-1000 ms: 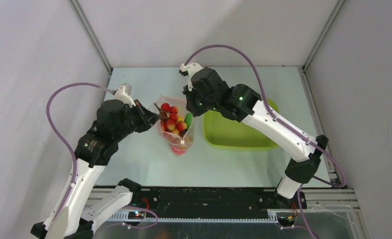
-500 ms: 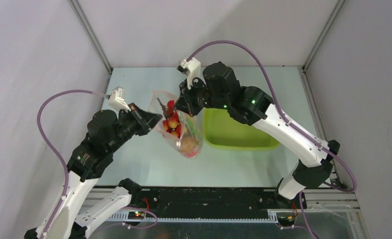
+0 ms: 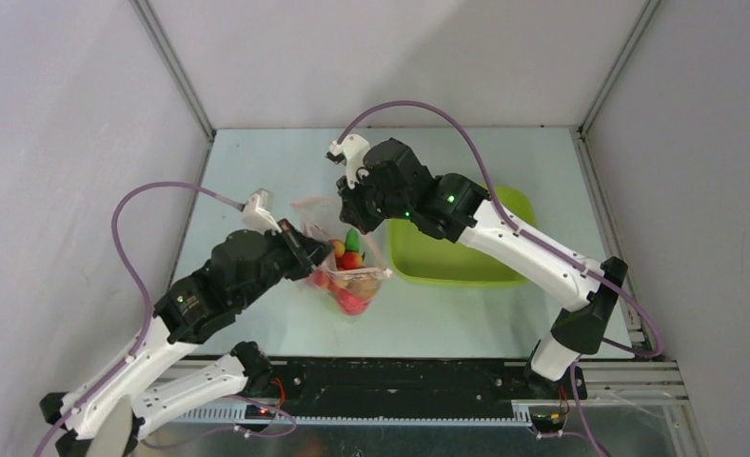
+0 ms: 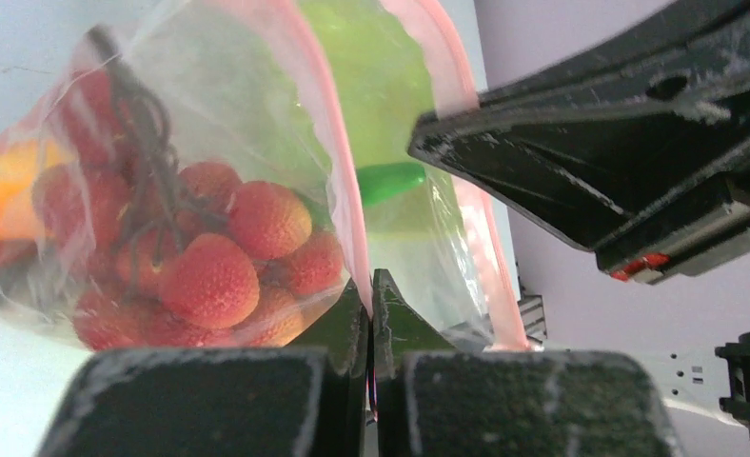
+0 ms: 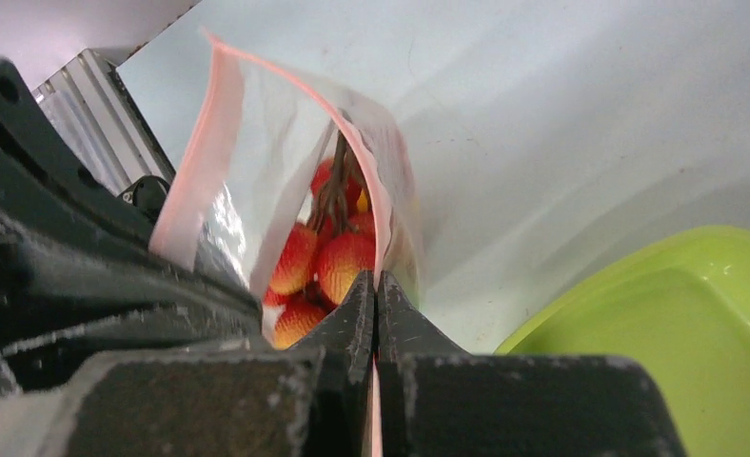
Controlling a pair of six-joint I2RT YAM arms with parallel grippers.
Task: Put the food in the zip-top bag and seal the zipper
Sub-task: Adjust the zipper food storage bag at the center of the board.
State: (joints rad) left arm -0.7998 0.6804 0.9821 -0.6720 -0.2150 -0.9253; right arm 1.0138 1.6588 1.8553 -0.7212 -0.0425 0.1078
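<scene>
The food — lychees (image 4: pixel 205 281) among it — sits inside the zip-top bag (image 3: pixel 352 281), held between the arms near the lime-green tub (image 3: pixel 447 257). The left pincer (image 4: pixel 369 290) and right pincer (image 5: pixel 376 286) each pinch its pink zipper (image 4: pixel 338 181). The mouth gapes, so sealing likely needs pressing along the strip.

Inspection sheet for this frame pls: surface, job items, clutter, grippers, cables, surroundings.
Surface: pale mint tabletop, no spills seen.
Job's things: clear crinkly zip-top bag held up between both arms. The red toy lychees and green pod are inside. The two sides of the pinkish-red zipper strip are apart, so the bag is unsealed.
Clutter: lime-green plastic tub to the right of the bag, partly hidden by the right arm.
Grippers: left gripper and right gripper are each shut on the bag's mouth edge.
Cables: purple cables loop above each arm, not touching the bag.
Surroundings: grey enclosure walls; black rail along the near edge.
</scene>
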